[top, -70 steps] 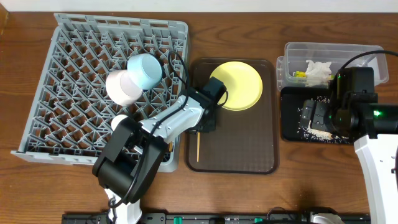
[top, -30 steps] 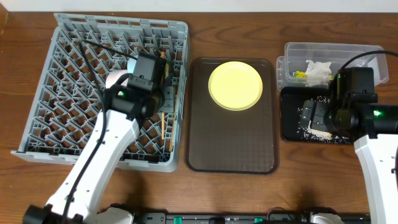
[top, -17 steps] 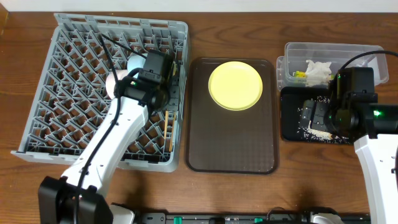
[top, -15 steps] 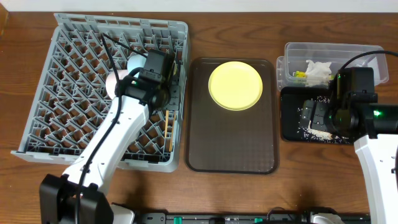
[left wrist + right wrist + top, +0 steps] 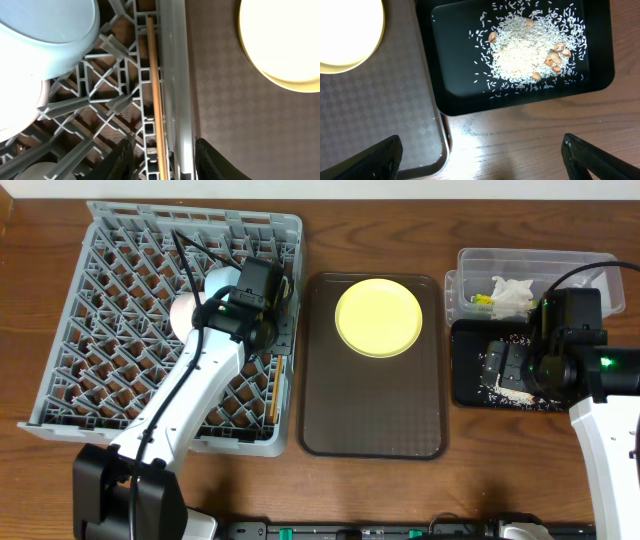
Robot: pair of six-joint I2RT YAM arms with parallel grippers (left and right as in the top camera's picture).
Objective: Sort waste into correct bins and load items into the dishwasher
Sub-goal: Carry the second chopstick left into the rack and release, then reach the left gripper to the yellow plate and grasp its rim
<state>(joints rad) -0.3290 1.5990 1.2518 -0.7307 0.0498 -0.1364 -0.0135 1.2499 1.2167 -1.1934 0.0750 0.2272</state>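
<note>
The thin wooden chopstick (image 5: 155, 90) is lying lengthwise in the large square grey plastic dish rack (image 5: 120, 330), tucked along the inside of its right wall; it looks like pale, straight, bare wood. The left gripper (image 5: 162, 150) is hovering over the stick, fingers spread far wider than the stick (nothing pinched). Just beside it in the rack, a light blue bowl (image 5: 45, 25) is sitting next to a pinkish-white bowl (image 5: 12, 110). The round yellow plate (image 5: 378, 317) is resting on the flat brown serving tray (image 5: 375, 415). The right gripper (image 5: 481, 145) is hanging splayed wide above the shallow black rectangular tray (image 5: 450, 85), where beige rice-like crumbs (image 5: 525, 50) are lying heaped.
</note>
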